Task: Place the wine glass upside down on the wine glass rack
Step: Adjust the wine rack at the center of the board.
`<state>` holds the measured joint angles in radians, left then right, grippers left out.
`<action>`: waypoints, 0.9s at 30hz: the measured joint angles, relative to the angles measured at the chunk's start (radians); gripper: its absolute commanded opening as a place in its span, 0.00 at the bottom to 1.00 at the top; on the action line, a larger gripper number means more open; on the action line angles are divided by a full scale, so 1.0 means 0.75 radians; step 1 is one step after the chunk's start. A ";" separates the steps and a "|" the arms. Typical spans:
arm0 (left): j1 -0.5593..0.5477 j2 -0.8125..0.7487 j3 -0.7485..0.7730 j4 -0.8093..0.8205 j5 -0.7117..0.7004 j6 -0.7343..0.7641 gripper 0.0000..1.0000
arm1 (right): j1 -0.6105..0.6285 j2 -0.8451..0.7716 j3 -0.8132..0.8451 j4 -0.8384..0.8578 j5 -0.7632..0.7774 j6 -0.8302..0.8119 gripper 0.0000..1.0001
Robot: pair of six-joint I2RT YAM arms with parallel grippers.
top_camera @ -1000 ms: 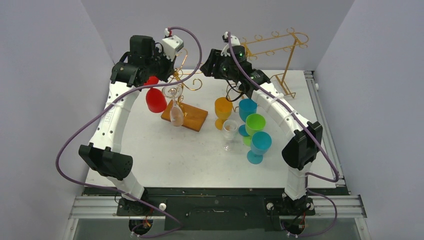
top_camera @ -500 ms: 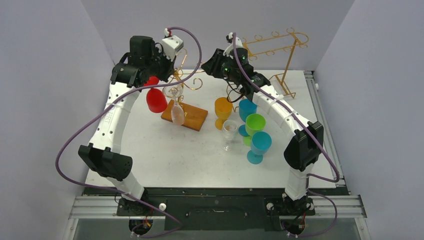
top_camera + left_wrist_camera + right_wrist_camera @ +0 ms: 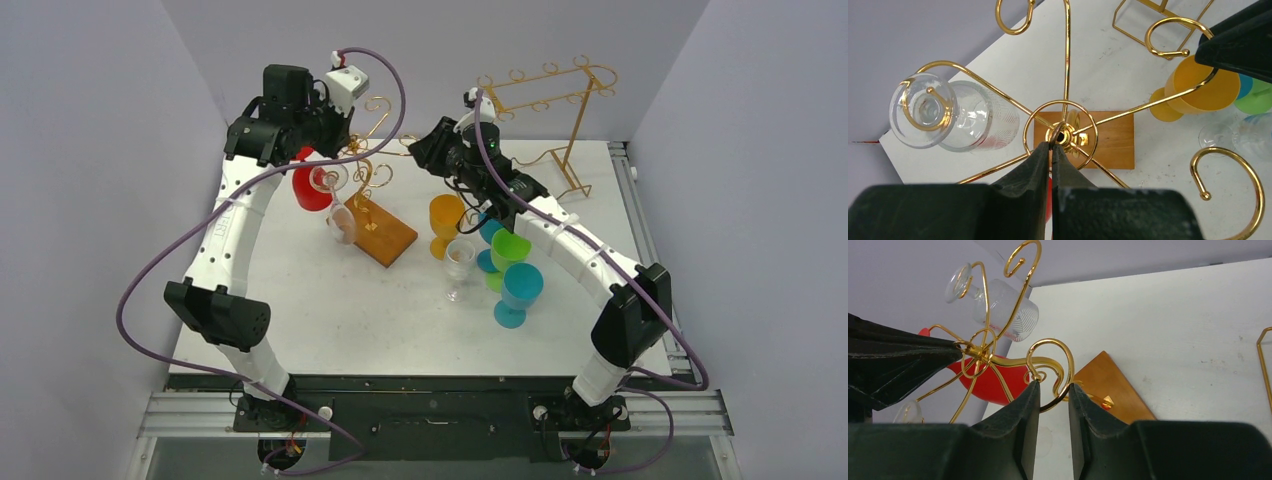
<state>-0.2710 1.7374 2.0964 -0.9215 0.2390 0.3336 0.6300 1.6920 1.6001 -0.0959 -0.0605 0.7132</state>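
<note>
Nearest you on the table (image 3: 380, 310), right of centre, stand the upright cups. A teal goblet (image 3: 518, 290) comes first, with a clear stemmed glass (image 3: 459, 258) to its left. Behind them are a green goblet (image 3: 511, 245), a blue goblet (image 3: 487, 233) partly hidden by the right arm, and an orange goblet (image 3: 446, 215). All have their mouths upward. You can see only green inside the green bowl, and what the other bowls hold cannot be made out.

Left of centre is the wine glass rack (image 3: 384, 232) on its brown wooden base. The clear wine glass (image 3: 973, 117) hangs from it upside down, its foot caught in a spiral arm and its bowl pointing down beside the base. A red glass (image 3: 308, 192) hangs mouth down just behind it.

Your left gripper (image 3: 1051, 146) is above the rack. Its fingertips are pressed together on the top of the stem, at the ring where the arms meet.

Your right gripper (image 3: 1054, 390) comes in from the right. Its jaws have narrowed onto one curled arm, both pads touch the wire, and the loop sits between them.

Farthest back, at the right rear corner, stands a taller gold wire frame rack (image 3: 579, 128), well apart from both grippers.
</note>
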 measured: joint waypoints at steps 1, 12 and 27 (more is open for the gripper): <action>0.002 0.002 0.005 -0.005 -0.001 0.001 0.00 | 0.009 -0.013 -0.018 0.002 0.010 0.011 0.00; 0.028 0.003 0.036 -0.067 -0.054 0.035 0.00 | 0.119 -0.077 -0.103 0.028 0.066 0.081 0.00; 0.024 0.003 0.040 -0.044 -0.062 0.042 0.67 | 0.141 -0.122 -0.110 -0.030 0.014 0.046 0.02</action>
<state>-0.2531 1.7397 2.1262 -0.9543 0.1925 0.3653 0.7357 1.6009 1.5177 -0.1184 -0.0502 0.7479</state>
